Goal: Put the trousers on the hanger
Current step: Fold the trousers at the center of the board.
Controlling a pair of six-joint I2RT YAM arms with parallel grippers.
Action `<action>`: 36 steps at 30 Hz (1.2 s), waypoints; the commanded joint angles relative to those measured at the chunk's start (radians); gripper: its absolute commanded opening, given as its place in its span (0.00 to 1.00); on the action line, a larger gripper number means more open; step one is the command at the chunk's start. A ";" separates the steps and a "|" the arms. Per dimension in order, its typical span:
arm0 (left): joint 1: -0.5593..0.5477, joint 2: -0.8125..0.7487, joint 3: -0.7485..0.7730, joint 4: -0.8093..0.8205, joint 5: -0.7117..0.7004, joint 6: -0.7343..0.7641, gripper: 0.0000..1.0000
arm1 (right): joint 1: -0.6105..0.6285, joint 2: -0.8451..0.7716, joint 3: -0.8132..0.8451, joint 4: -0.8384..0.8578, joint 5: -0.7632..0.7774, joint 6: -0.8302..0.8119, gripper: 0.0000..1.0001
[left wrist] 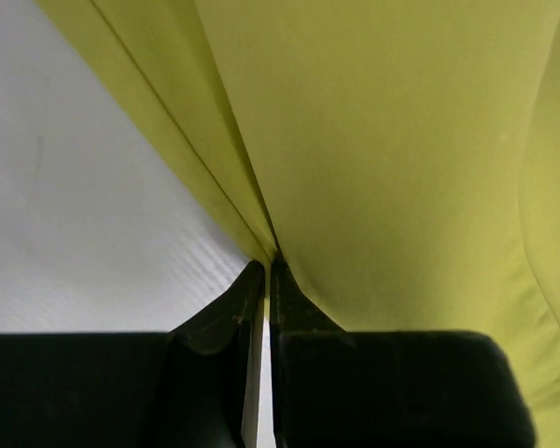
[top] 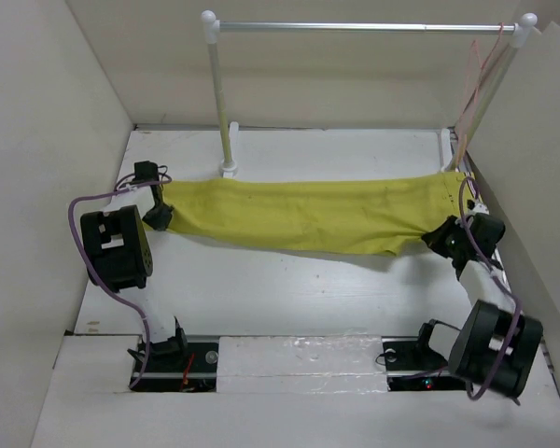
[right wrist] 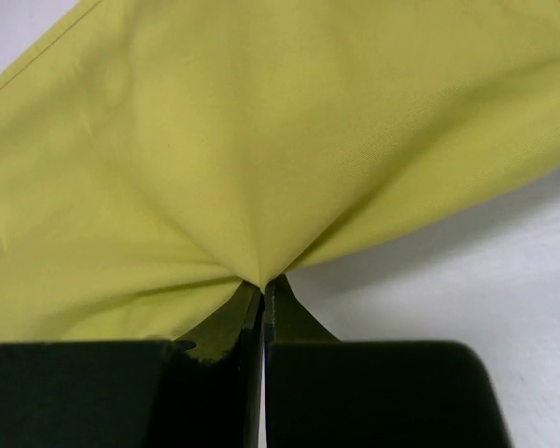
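The trousers (top: 317, 213) were stretched lengthwise over the table (top: 289, 299). The left tool (left wrist: 266, 266) was pinched on one end and the right tool (right wrist: 263, 282) on the other. The hanger (top: 470, 93) hung at the right end of the rail (top: 364, 27).

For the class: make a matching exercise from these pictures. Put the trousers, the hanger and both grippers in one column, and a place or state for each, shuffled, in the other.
1 trousers
2 hanger
3 left gripper
4 right gripper

A hangs at the right end of the rail
B shut on the trousers' right end
C stretched between both grippers
D shut on the trousers' left end

Pairs: 1-C, 2-A, 3-D, 4-B
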 commanded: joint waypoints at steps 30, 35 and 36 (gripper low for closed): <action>0.083 -0.354 0.013 -0.272 -0.318 -0.048 0.74 | 0.670 -0.098 0.453 -0.478 -0.023 -0.397 0.00; 0.148 -0.314 0.014 -0.187 -0.272 0.001 0.78 | 0.925 -0.043 0.461 -0.421 0.085 -0.393 0.24; 0.148 -0.280 0.019 -0.186 -0.269 0.013 0.79 | 0.960 -0.029 0.464 -0.418 0.078 -0.399 0.32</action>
